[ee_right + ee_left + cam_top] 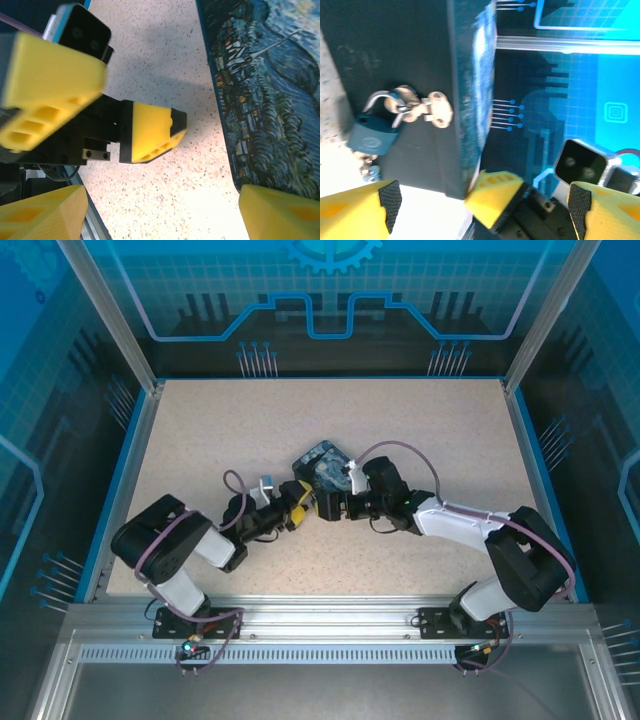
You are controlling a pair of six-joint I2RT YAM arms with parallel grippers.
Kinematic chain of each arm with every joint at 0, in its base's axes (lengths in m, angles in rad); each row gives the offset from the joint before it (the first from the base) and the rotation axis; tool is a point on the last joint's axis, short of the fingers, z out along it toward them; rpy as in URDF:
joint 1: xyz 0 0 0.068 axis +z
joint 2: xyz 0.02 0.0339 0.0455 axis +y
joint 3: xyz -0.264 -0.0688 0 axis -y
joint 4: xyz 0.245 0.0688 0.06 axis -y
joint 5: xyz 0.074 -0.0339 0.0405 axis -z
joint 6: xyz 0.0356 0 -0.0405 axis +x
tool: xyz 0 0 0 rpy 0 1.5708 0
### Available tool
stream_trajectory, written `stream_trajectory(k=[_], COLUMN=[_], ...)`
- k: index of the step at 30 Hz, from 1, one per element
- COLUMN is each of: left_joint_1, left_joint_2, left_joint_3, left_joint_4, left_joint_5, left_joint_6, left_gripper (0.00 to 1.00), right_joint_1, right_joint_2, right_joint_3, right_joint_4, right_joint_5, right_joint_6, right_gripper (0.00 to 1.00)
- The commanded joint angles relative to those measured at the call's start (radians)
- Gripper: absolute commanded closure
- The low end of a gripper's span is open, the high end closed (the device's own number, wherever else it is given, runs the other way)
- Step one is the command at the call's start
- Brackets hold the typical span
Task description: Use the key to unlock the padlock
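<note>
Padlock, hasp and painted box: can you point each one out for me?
padlock [372,138], left wrist view, on its blue-grey body.
hasp [439,108], left wrist view, on its pale metal plate.
painted box [270,90], right wrist view, on its night-sky picture.

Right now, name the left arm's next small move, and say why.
Probably ease the left jaws toward what is likely the key, the small metal piece just below the padlock in the left wrist view. The jaws stand open and empty, the padlock hangs from the box's hasp, and that piece lies close to one pad.

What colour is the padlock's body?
The padlock is dark bluish grey; the left wrist view shows it best.
</note>
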Motion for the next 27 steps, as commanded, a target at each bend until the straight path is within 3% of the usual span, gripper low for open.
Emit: stream_trajectory(k=[1, 5, 9, 11, 19, 22, 27], left_joint_1=[0.027, 0.046, 0.049, 0.058, 0.139, 0.149, 0.183], left_joint_2=[-0.109, -0.326, -0.565, -0.631, -0.626, -0.584, -0.510], left_joint_3=[0.010, 0.095, 0.273, 0.350, 0.538, 0.611, 0.702], left_joint_4=[-0.118, -0.529, -1.130, -1.301, -1.523, -1.570, -1.615], left_joint_5=[0.022, 0.023, -0.107, -0.170, -0.271, -0.326, -0.319], left_joint_6=[0.062, 0.211, 0.492, 0.593, 0.751, 0.800, 0.840], left_gripper=[0.12, 0.05, 0.01, 0.01, 0.01, 0.01, 0.01], right_joint_1=[0.026, 0.046, 0.078, 0.093, 0.132, 0.144, 0.137], right_joint_2=[0.024, -0.028, -0.056, -0.048, 0.079, 0.116, 0.155], right_joint_3=[-0.013, -0.002, 0.011, 0.015, 0.066, 0.085, 0.073], right_joint_4=[-0.057, -0.111, -0.158, -0.151, -0.070, -0.044, 0.005], right_joint_5=[0.013, 0.034, 0.053, 0.057, 0.101, 0.183, 0.328], right_joint_6=[0.043, 0.036, 0.024, 0.030, 0.080, 0.123, 0.219], right_gripper=[0.20, 0.19, 0.19, 0.19, 0.19, 0.20, 0.20])
